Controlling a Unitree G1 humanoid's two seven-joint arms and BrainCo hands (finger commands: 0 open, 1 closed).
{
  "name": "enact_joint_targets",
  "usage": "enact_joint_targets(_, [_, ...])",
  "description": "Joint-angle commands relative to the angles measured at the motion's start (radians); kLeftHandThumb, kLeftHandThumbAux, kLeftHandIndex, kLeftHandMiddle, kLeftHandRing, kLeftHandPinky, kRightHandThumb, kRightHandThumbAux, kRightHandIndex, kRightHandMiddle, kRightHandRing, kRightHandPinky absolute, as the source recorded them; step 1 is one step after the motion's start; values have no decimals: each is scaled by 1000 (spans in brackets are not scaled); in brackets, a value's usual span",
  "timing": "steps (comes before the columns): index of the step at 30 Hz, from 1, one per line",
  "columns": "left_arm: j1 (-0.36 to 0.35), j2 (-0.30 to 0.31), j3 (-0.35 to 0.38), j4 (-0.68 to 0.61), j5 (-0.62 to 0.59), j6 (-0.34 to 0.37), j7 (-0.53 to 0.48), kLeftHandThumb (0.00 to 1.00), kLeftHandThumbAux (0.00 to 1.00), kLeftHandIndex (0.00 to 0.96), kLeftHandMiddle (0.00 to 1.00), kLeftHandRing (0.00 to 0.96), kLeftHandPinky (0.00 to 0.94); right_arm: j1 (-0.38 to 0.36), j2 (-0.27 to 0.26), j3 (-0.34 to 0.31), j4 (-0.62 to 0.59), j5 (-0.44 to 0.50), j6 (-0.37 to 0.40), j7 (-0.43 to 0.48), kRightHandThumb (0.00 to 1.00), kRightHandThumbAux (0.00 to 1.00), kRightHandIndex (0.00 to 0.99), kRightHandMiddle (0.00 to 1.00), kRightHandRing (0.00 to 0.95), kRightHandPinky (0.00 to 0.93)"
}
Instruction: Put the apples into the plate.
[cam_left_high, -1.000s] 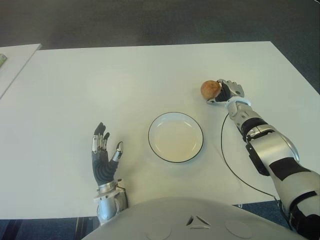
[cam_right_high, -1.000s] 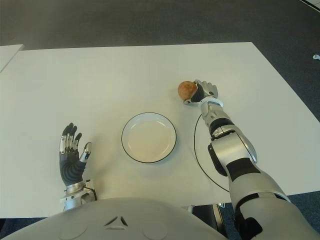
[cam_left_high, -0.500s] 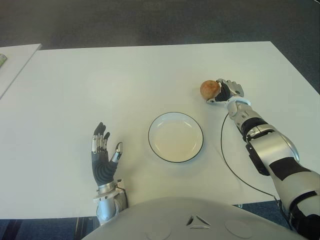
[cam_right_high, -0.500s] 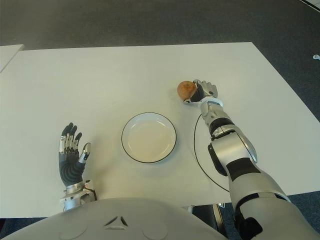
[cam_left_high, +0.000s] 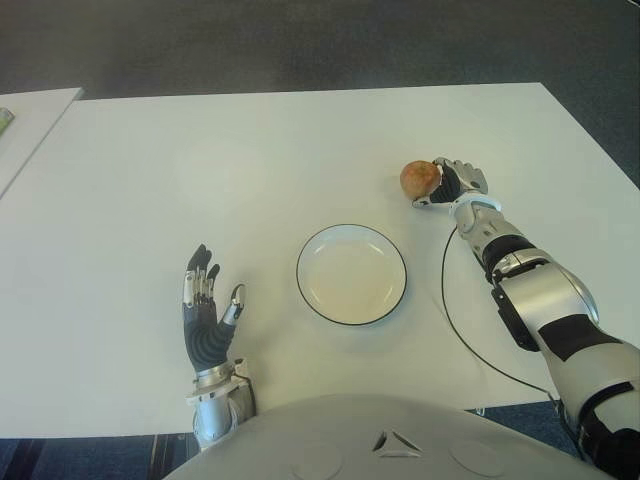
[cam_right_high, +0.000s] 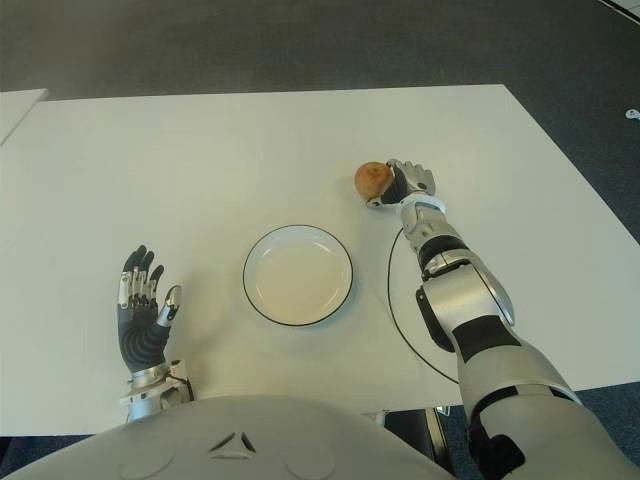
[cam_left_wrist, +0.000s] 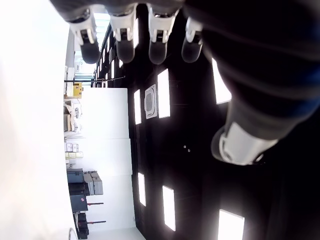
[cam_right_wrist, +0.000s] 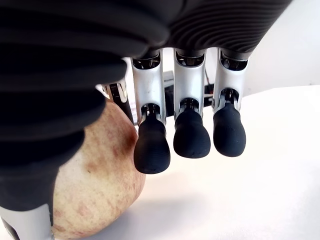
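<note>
From the left eye I've got the white table (cam_left_high: 200, 160) with the plate (cam_left_high: 351, 274) sitting toward the near edge, roughly mid-width and empty. The apple (cam_left_high: 420, 178) is further back and toward the table's right edge, well apart from the plate. It's pretty much round, so I can't call a long axis or say which way the stem points. My right hand (cam_left_high: 452, 183) is right against it, on the side nearer the right edge, palm facing the fruit. A thin black cable (cam_left_high: 446, 300) loops over the table beside that forearm. My left hand (cam_left_high: 208, 312) shows near the front edge, on the left side of the plate, palm sideways with the fingers spread and nothing in it.

Right eye is the same layout: the apple touches the right hand on its left flank, and the plate is nearer me and to the left of both.

Left wrist cam mostly gets ceiling lights. The fingertips (cam_left_wrist: 123, 47) are straight and apart, holding nothing.

Right wrist cam is the useful one. The apple fills the lower corner under the palm, sitting on the table. Three fingertips (cam_right_wrist: 189, 138) hang just past it, half curled, and they look clear of the skin, so the hand is cupped loosely around the fruit, not clamped on it. The thumb side presses close against the fruit.
</note>
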Motion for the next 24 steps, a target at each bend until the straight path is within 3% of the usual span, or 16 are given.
enact_joint_targets(1, [-80,-5,9,213,-6,126,-20,150,671,74,52,34,10,-3,32,15,9,-7,-11,17,724,708,442,807,784,667])
enact_joint_targets(5, [-83,-4,9,214,-10,127,-23,148,673,74,49,31,10,-3,32,16,8,-8,-16,15,724,709,442,808,780,632])
enact_joint_targets(12, [-88,-1,8,220,-15,119,-30,147,670,80,47,31,9,-3,32,13,7,-5,-23,16,725,709,442,806,781,668])
enact_joint_targets(18, [-85,-2,2,215,-29,120,-40,153,675,80,52,35,17,-1,29,15,8,-7,-22,17,725,709,442,800,772,616])
enact_joint_targets(21, [-84,-2,0,213,-38,122,-48,168,676,81,55,36,9,-1,28,30,10,-21,-14,27,723,709,442,785,757,647])
enact_joint_targets(23, [-83,-1,0,213,-45,122,-55,173,674,81,55,35,5,-3,26,50,12,-40,-1,47,708,712,434,646,619,541])
enact_joint_targets(24, [-83,-1,1,213,-48,122,-58,175,672,81,55,34,6,-4,26,59,13,-48,5,56,541,652,371,478,441,391])
